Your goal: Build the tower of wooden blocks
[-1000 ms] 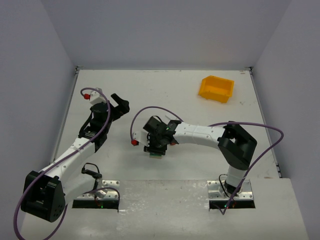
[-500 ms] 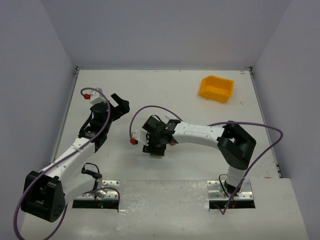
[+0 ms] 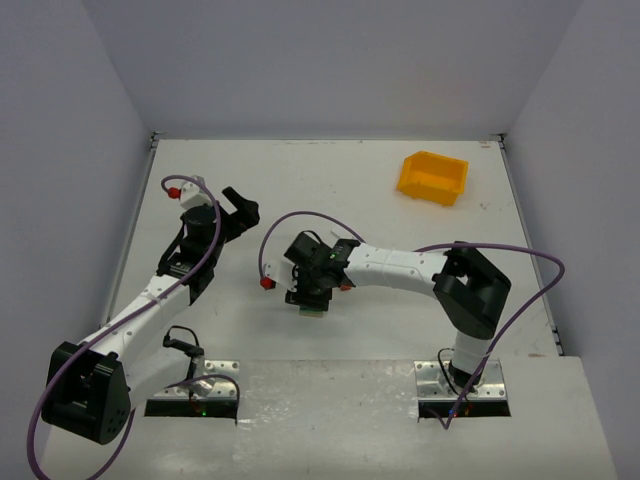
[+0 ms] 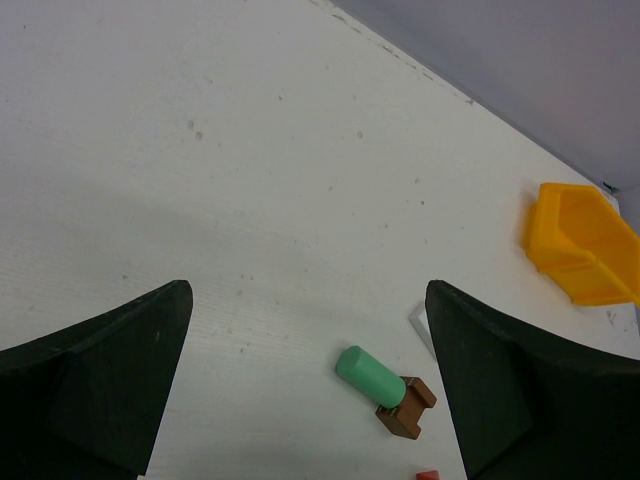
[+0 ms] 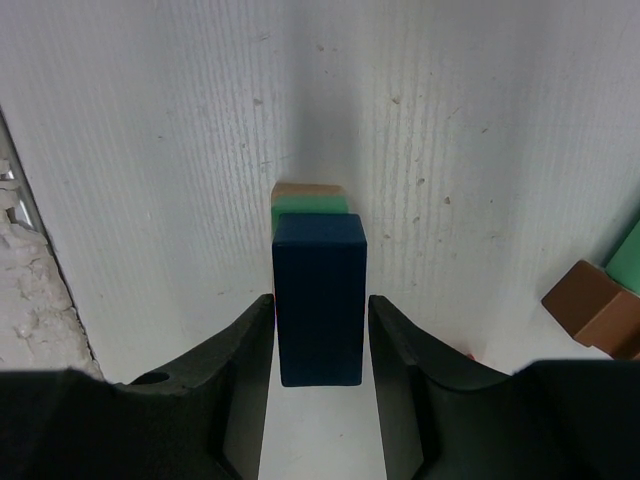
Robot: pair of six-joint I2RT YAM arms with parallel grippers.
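- The white table (image 3: 300, 180) carries everything; both arms are bolted at its near edge
- The right arm (image 3: 400, 265) reaches leftward across the middle of the table; the left arm (image 3: 150, 300) stretches up along the left side
- The yellow bin (image 3: 432, 177) sits far back on the right, well apart from both grippers; the left wrist view shows it open-topped at the picture's right edge
- The left gripper (image 3: 238, 208) hangs over bare table with its jaws spread wide and nothing between them
- The right gripper (image 3: 312, 295) is over the wood block tower (image 3: 313, 308), which stands near the table's middle, toward the near edge
- In the right wrist view the tower's top piece is a dark blue block (image 5: 320, 298); a green block (image 5: 310, 205) lies under it, and a tan block (image 5: 308, 189) shows beyond that
- The right fingers (image 5: 240, 370) sit close against both long sides of the blue block; whether they press it or stand just free cannot be told
- A green cylinder (image 4: 370, 375) lies on its side, one end touching a brown notched block (image 4: 408, 408); a small red piece (image 4: 428, 475) shows just beside them
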